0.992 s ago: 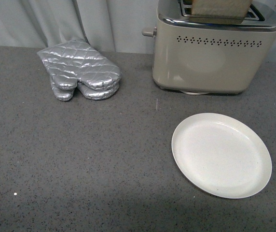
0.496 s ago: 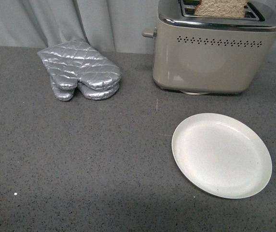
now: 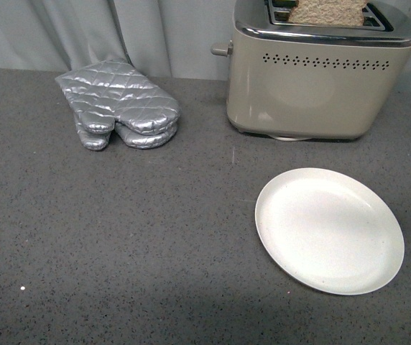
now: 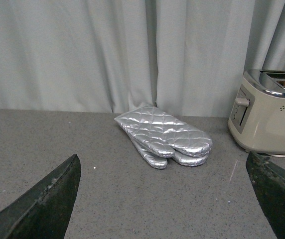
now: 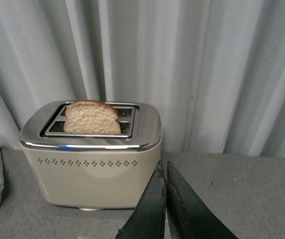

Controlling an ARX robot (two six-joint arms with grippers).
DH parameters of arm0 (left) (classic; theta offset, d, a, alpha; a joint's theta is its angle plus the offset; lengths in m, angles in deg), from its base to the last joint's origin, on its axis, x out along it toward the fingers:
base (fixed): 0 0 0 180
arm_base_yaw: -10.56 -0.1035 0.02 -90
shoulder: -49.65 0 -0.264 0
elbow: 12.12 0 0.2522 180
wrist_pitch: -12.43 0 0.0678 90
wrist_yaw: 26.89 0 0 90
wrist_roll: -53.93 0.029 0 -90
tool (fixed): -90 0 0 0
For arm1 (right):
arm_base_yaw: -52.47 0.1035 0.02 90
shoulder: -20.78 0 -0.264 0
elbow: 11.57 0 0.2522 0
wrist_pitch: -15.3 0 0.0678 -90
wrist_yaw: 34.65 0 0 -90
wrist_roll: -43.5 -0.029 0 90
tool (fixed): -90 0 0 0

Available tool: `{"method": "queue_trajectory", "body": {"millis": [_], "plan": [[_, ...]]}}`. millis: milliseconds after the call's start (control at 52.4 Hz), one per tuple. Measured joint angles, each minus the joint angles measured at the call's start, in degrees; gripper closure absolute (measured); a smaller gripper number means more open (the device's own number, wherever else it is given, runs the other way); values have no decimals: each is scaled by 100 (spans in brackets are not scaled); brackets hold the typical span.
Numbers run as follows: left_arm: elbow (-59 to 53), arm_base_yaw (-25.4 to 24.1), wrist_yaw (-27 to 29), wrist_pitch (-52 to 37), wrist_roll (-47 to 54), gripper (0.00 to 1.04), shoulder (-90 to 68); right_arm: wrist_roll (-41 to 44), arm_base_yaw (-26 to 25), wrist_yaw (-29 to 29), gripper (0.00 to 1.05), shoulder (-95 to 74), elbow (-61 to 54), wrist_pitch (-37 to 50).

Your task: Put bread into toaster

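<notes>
The bread (image 5: 92, 118) is standing upright in the nearer of the toaster's (image 3: 313, 79) 2 slots, its rounded top sticking out above the chrome rim. The right gripper (image 5: 165, 191) is hanging in front of the toaster, apart from it, its 2 dark fingers (image 5: 150, 209) pressing together at the tips and gripping nothing. The left gripper (image 4: 165, 199) is standing wide apart, holding nothing, with only its 2 finger ends showing at the picture's lower corners. Between them, farther back, 2 silver mitts (image 3: 119, 108) are lying stacked on the grey counter (image 3: 119, 237), left of the toaster. A white plate (image 3: 329, 230) is sitting bare in front of the toaster.
</notes>
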Motion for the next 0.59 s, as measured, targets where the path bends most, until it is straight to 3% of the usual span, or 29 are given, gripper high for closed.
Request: {"method": "queue_trajectory", "body": {"millis": [248,363,592], "plan": [[0,0,0,0,0,7,0,0,-208,195,104,752,-647,-79],[0,0,0,0,0,7,0,2,-516,612,104,1099,-870,-232],[0,0,0,0,0,7,0,2,-651,632,104,1823,-1211,-619]]}}
